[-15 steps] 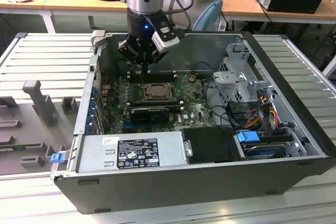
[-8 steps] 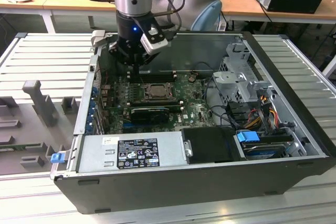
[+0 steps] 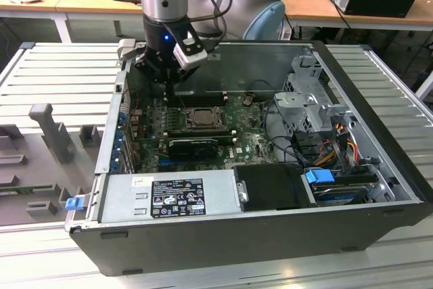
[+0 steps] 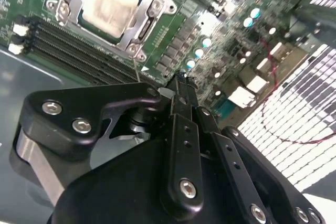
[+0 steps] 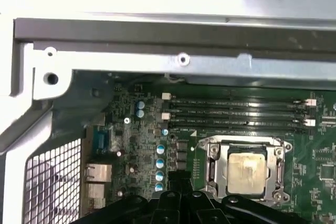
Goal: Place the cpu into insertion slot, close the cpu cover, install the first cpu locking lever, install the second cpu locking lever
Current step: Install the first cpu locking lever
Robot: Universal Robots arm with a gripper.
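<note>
**benchrat:** Slatted metal bench (image 3: 61,79), open computer case (image 3: 369,120) on top, green circuit board (image 5: 131,145) inside. Where's your chip at?

**ur_tinkerer:** Your cpu (image 4: 110,6) already lies in the insertion slot (image 3: 196,117), and the cpu cover (image 5: 244,142) looks folded down around it. Your gripper (image 3: 168,84) hovers at roughly 11 o'clock from the socket in the exterior view, near the end of the memory slots (image 5: 236,114). Its fingers are pressed together and carry nothing.

**benchrat:** So you're on the levers?

**ur_tinkerer:** That's my guess. I can't tell if either one is latched. Use those closed tips as a pusher: come in low, press the lever down and tuck it under its hook slowly. Steer clear of the capacitors (image 5: 160,163) close by, and make sure the cover doesn't lift.
</note>
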